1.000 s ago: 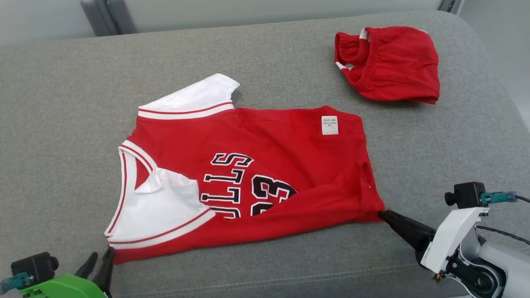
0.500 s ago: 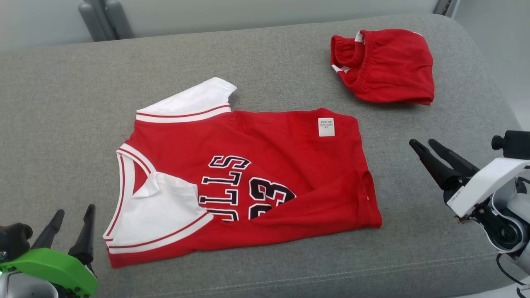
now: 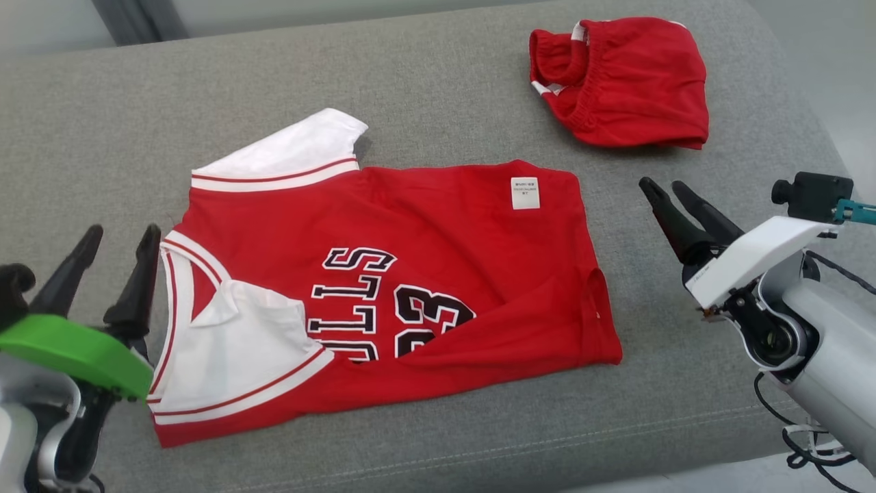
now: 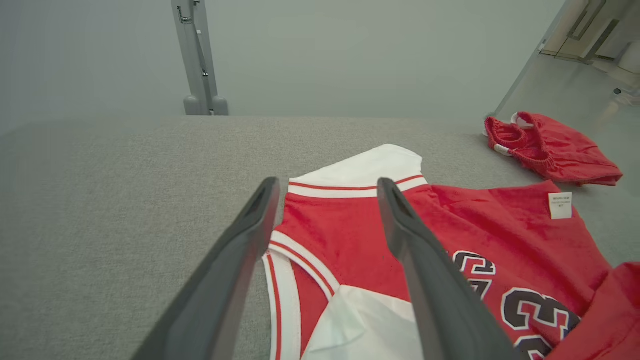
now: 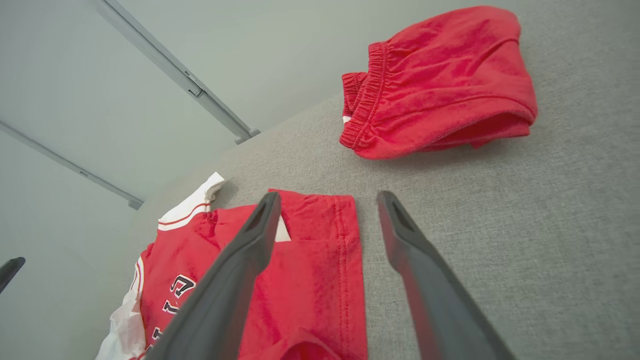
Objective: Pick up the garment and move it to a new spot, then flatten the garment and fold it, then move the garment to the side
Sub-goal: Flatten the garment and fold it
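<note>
Left gripper (image 3: 123, 233): two dark tapered fingers (image 3: 133, 287), bright green cover (image 3: 75, 352). Right gripper (image 3: 662, 185): matching fingers (image 3: 674, 222), white cover (image 3: 753, 257), pale grey forearm (image 3: 835, 383), black camera (image 3: 814, 195) with teal plug (image 3: 855, 211), black cables (image 3: 797, 438), perhaps looped beneath.

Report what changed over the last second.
Both grippers let go of the near corners of the jersey: the left gripper and the right gripper opened wide and lifted off the cloth. The jersey stays folded on the grey cushion, the red shorts beyond it unmoved; the picture's slight shift is the camera's.
</note>
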You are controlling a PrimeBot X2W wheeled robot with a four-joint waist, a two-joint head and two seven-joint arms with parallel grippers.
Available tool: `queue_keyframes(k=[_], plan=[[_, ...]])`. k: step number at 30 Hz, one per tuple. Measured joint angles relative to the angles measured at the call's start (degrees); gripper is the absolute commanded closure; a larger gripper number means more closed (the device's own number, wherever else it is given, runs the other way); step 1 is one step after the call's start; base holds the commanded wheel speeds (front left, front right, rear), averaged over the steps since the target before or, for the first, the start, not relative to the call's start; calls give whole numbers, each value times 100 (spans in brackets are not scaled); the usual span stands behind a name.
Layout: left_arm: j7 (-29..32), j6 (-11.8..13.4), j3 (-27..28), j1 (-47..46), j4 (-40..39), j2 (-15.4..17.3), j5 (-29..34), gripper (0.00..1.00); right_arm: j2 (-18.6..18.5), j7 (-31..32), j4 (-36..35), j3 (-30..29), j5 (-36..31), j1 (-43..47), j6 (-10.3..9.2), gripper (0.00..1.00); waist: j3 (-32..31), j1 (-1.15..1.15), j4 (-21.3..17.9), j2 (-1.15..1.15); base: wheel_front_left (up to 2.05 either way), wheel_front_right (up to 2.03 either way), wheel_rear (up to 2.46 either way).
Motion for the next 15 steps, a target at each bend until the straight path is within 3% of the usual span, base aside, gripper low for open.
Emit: queue_keyframes(k=[9, 15], plan=[[468, -207, -293, -1241, 3, -132, -220, 0, 327, 0, 510, -56, -103, -511, -299, 0, 491, 0, -51, 0, 0, 0, 0], [711, -291, -479, -1898, 160, -171, -167, 0, 512, 85, 751, 100, -356, -1029, -348, 0, 830, 0, 11, 0, 0, 0, 0]])
